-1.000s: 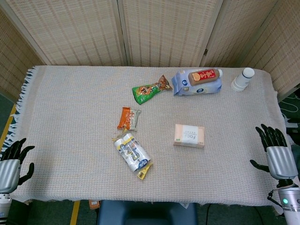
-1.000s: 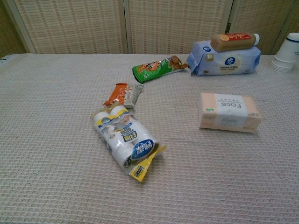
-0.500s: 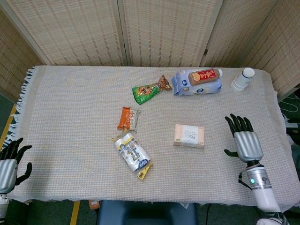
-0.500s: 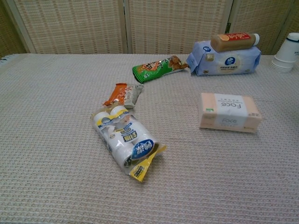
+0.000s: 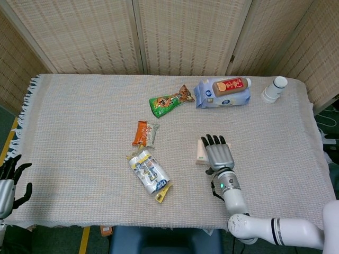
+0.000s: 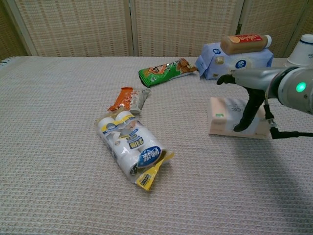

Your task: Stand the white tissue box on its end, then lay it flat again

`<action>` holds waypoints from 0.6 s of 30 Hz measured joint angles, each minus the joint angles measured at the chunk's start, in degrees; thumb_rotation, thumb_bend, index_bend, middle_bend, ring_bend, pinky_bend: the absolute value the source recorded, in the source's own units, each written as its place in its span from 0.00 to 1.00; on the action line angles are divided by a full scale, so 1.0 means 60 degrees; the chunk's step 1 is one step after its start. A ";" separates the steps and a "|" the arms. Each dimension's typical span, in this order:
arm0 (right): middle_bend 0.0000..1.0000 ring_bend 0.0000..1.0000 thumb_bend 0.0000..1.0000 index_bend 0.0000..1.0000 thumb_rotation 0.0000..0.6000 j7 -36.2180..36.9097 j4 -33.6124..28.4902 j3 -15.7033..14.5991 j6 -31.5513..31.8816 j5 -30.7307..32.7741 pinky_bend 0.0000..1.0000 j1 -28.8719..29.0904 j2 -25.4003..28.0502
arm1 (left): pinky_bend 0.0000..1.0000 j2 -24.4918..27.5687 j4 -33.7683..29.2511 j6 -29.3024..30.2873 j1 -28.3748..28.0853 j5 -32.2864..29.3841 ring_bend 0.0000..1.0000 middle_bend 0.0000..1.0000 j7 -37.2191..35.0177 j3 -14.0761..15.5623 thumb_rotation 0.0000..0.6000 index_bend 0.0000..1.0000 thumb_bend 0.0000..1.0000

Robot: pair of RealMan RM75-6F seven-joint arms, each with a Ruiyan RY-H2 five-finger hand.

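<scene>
The white tissue box [image 5: 199, 151] lies flat, right of the table's middle. In the head view my right hand [image 5: 219, 154] covers most of it, leaving only its left end showing. The chest view shows the box [image 6: 221, 118] with my right hand [image 6: 248, 87] spread above it, fingers pointing left and the thumb hanging down in front of the box's near side. Nothing is gripped. I cannot tell whether the thumb touches the box. My left hand [image 5: 7, 181] hangs off the table's near left corner, fingers apart and empty.
At the back are a green snack bag [image 5: 170, 100], a blue wipes pack [image 5: 220, 98] with a brown bottle [image 5: 231, 85] on top, and stacked paper cups [image 5: 274, 89]. An orange snack [image 5: 144, 133] and a pack of rolls [image 5: 151, 173] lie left of the box.
My right hand has swept left from the table's right edge to above the tissue box. The left hand has barely moved at the near left corner. The box has not moved.
</scene>
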 measured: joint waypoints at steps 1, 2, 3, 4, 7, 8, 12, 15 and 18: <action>0.00 0.00 0.00 0.00 1.00 -0.0016 0.0150 0.0026 -0.0003 0.0092 0.00 0.0099 -0.0090 | 0.12 0.0009 0.0001 0.0002 0.0003 -0.0006 0.00 0.00 -0.0025 -0.0004 1.00 0.22 0.49; 0.00 0.00 0.00 0.00 1.00 -0.0015 0.0268 0.0042 -0.0004 0.0146 0.00 0.0165 -0.0147 | 0.12 0.0022 0.0002 0.0007 0.0008 -0.0012 0.00 0.00 -0.0053 -0.0011 1.00 0.22 0.49; 0.00 0.00 0.00 0.00 1.00 -0.0007 0.0388 0.0053 -0.0006 0.0201 0.00 0.0241 -0.0213 | 0.12 0.0030 0.0002 0.0011 0.0011 -0.0015 0.00 0.00 -0.0069 -0.0016 1.00 0.22 0.49; 0.00 0.00 0.00 0.00 1.00 0.0018 0.0543 0.0066 -0.0012 0.0259 0.00 0.0337 -0.0293 | 0.12 0.0035 0.0002 0.0012 0.0013 -0.0019 0.00 0.00 -0.0085 -0.0019 1.00 0.22 0.49; 0.00 0.01 0.00 0.00 1.00 0.0156 0.0878 0.0083 0.0009 0.0320 0.00 0.0500 -0.0436 | 0.12 0.0046 0.0021 -0.0002 0.0016 -0.0050 0.00 0.00 -0.0141 -0.0030 1.00 0.22 0.49; 0.00 0.01 0.00 0.00 1.00 0.0189 0.0967 0.0080 0.0025 0.0334 0.00 0.0537 -0.0467 | 0.12 0.0049 0.0024 -0.0010 0.0014 -0.0063 0.00 0.00 -0.0157 -0.0038 1.00 0.22 0.49; 0.00 0.02 0.00 0.00 1.00 0.0261 0.1325 0.0066 0.0039 0.0552 0.00 0.0682 -0.0558 | 0.12 0.0055 0.0039 -0.0045 0.0006 -0.0081 0.00 0.00 -0.0193 -0.0042 1.00 0.23 0.49; 0.03 0.03 0.00 0.00 1.00 0.0342 0.1570 0.0036 -0.0032 0.0718 0.00 0.0766 -0.0626 | 0.12 0.0051 0.0042 -0.0057 0.0002 -0.0078 0.00 0.00 -0.0194 -0.0038 1.00 0.22 0.49; 0.07 0.04 0.00 0.04 1.00 0.0443 0.1800 -0.0038 -0.0109 0.0763 0.00 0.0822 -0.0721 | 0.12 0.0044 0.0055 -0.0077 -0.0001 -0.0089 0.00 0.00 -0.0182 -0.0035 1.00 0.23 0.49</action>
